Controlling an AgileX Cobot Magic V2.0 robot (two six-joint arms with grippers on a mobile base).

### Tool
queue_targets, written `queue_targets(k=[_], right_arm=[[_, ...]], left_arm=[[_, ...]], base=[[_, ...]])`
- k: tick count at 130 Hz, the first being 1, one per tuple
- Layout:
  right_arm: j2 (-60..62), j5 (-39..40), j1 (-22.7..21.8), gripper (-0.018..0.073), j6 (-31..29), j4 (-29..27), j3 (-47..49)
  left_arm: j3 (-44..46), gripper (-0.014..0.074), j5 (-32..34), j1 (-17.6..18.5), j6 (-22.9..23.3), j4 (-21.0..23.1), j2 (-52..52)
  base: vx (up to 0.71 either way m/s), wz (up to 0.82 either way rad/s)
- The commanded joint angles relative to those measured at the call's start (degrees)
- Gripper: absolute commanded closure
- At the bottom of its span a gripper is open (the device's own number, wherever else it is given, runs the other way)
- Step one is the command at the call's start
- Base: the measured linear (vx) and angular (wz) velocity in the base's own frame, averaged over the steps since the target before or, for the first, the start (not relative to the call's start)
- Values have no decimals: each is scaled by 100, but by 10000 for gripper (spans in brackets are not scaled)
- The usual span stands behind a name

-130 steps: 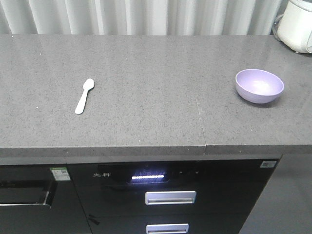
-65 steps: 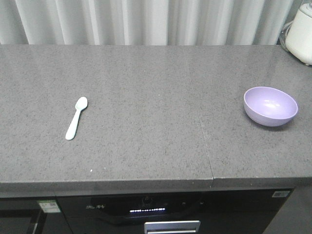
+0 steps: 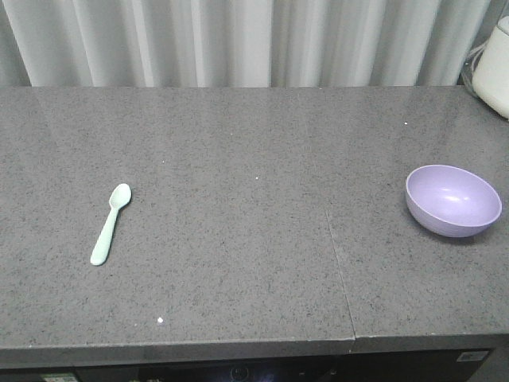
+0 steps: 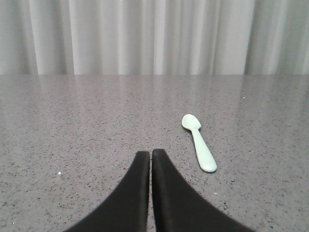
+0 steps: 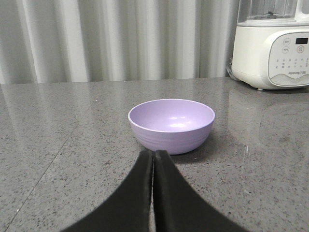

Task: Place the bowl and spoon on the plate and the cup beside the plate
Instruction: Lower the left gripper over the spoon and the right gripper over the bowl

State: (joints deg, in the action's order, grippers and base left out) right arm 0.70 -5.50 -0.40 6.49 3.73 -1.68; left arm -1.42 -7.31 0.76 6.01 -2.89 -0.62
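Your left gripper [image 4: 150, 153] is showing its two black fingers pressed together with nothing between them, pointing out across the grey countertop [image 4: 87, 125]. The spoon [image 4: 199, 143] is lying flat just ahead of those tips and off to their right, its scoop at the far end and its handle end nearest you. Your right gripper [image 5: 154, 153] is likewise closed and empty, aiming straight at the bowl [image 5: 171, 123], which is standing upright just beyond its tips and holding nothing. Further out, beyond the bowl and to its right, a white appliance [image 5: 273, 46] is sitting against the curtain. You are risking two slips here. The spoon is thin and flush with the stone, so fingers coming down too shallow are likely to nudge it away, and too deep to scrape the surface. The bowl's smooth, curved wall is likely to squirt out of a side pinch or tip if you are gripping one rim edge. Neither plate nor cup is appearing in any view, so you are lacking a placing target.
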Motion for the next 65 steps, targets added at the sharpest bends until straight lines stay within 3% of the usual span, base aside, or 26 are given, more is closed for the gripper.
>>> queue_targets(k=[1,65], right_arm=[[12,433,-30,568,-33,21,-34],[12,433,-30,568,-33,21,-34]], left_arm=[[-53,603,404,9,17,59,-90],[-53,603,404,9,17,59,-90]], base=[[8,-2],[5,-1]])
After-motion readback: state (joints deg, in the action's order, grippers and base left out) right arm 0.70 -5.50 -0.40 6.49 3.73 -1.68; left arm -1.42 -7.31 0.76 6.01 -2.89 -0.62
